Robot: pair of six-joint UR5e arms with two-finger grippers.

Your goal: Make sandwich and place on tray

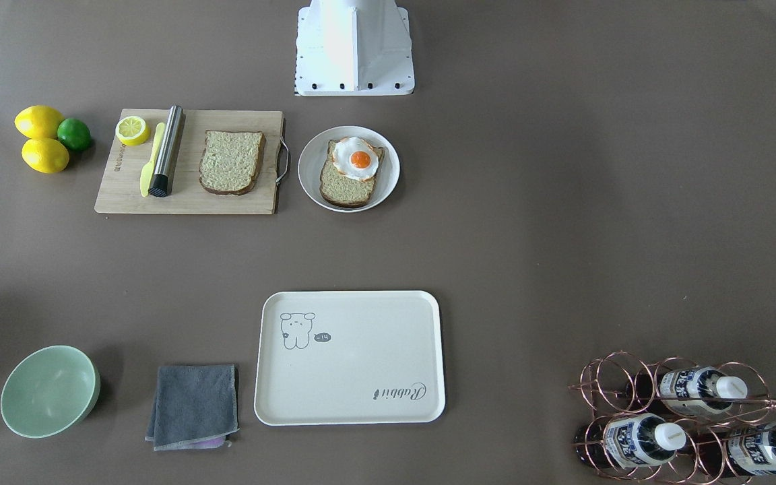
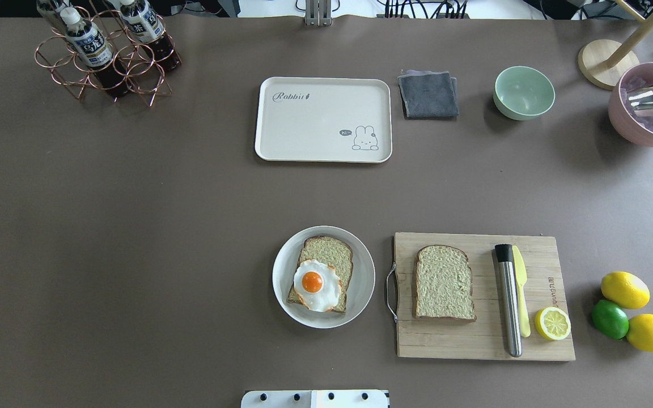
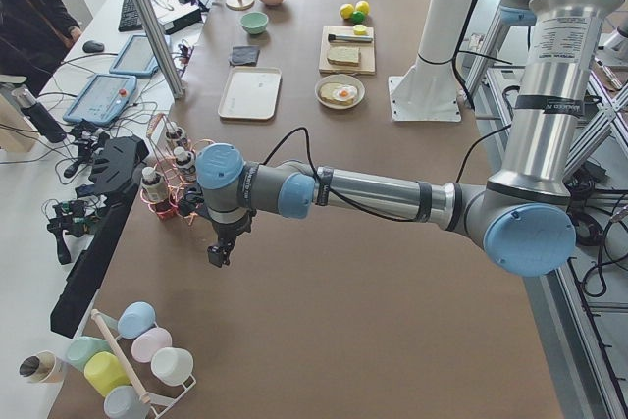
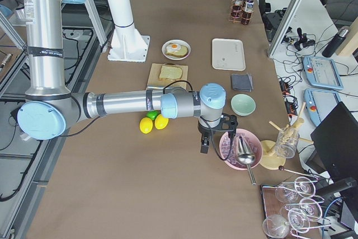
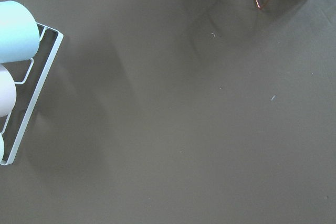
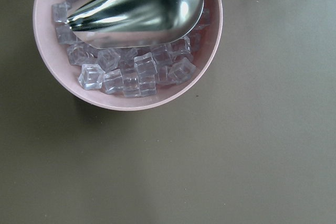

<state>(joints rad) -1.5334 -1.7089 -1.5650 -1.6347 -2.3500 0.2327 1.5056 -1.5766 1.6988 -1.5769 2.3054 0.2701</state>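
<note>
One bread slice (image 2: 333, 253) lies on the round grey plate (image 2: 362, 294) with the toy fried egg (image 2: 315, 283) on top. The second bread slice (image 2: 444, 282) lies on the wooden cutting board (image 2: 474, 340). The cream tray (image 2: 315, 124) sits bare at the far middle of the table. My left gripper (image 3: 218, 254) hangs above the table by the bottle rack, far from the food; it is open. My right gripper (image 4: 205, 148) hangs by the pink ice bowl; it is open too.
A copper rack of bottles (image 2: 105, 54) stands far left. A grey cloth (image 2: 428, 94), a green bowl (image 2: 524, 92) and a pink bowl of ice with a metal scoop (image 2: 652, 105) stand far right. On the board lie a steel rod (image 2: 509, 300), a yellow knife and a half lemon (image 2: 552, 323); lemons and a lime (image 2: 610, 319) lie beside it.
</note>
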